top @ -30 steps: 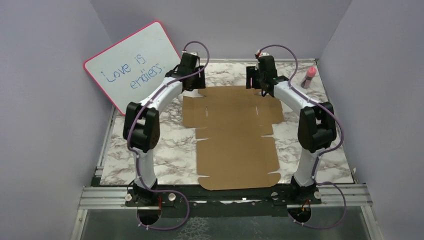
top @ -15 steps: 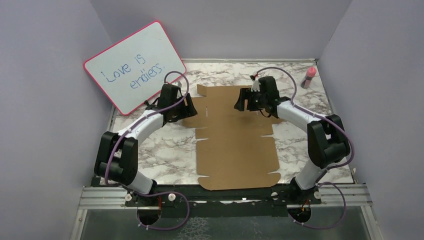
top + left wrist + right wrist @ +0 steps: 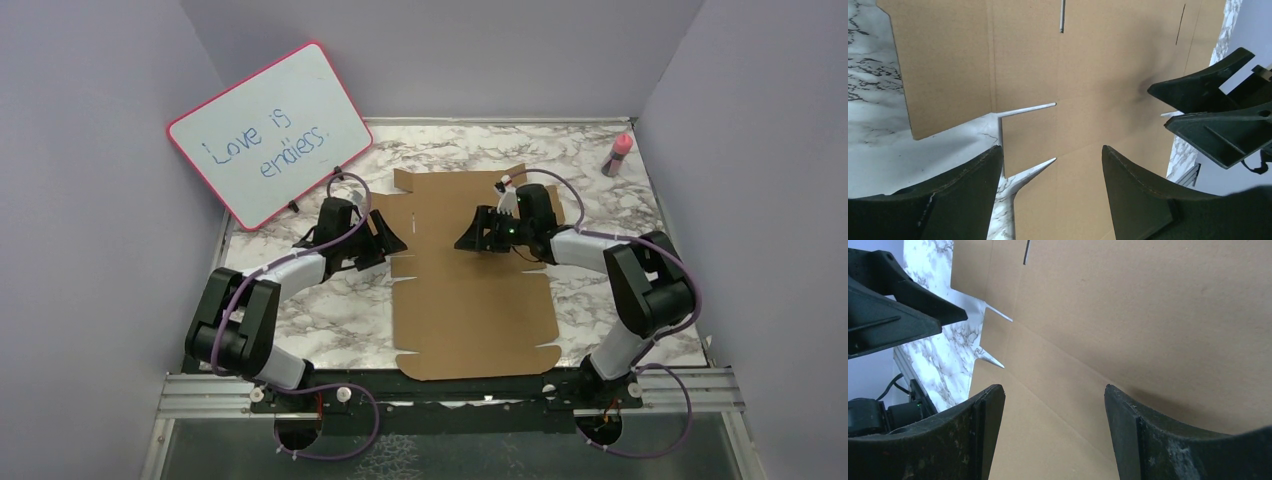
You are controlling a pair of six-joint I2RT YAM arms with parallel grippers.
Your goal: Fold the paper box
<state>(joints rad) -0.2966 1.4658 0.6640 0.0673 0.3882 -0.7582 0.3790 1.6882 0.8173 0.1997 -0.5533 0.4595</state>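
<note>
The paper box (image 3: 470,300) lies flat and unfolded on the marble table (image 3: 340,300), a brown die-cut cardboard sheet with flaps and slits. My left gripper (image 3: 393,241) hangs low over the sheet's left edge, pointing right. It is open with nothing between its fingers, and in the left wrist view the gripper (image 3: 1052,148) frames a slit of the cardboard (image 3: 1088,75). My right gripper (image 3: 466,242) points left over the sheet's far half. It too is open and holds nothing, and in the right wrist view the gripper (image 3: 1053,387) sits above a crease in the cardboard (image 3: 1128,315). The two grippers face each other a short way apart.
A pink-framed whiteboard (image 3: 265,130) leans against the left wall at the back. A pink-capped bottle (image 3: 618,153) stands in the far right corner. Purple walls enclose the table on three sides. The metal rail (image 3: 200,395) with the arm bases runs along the near edge.
Both arms have drawn back from the sheet's far corners and dropped low over its far half, turning to face each other. Both sets of jaws opened a little wider.
</note>
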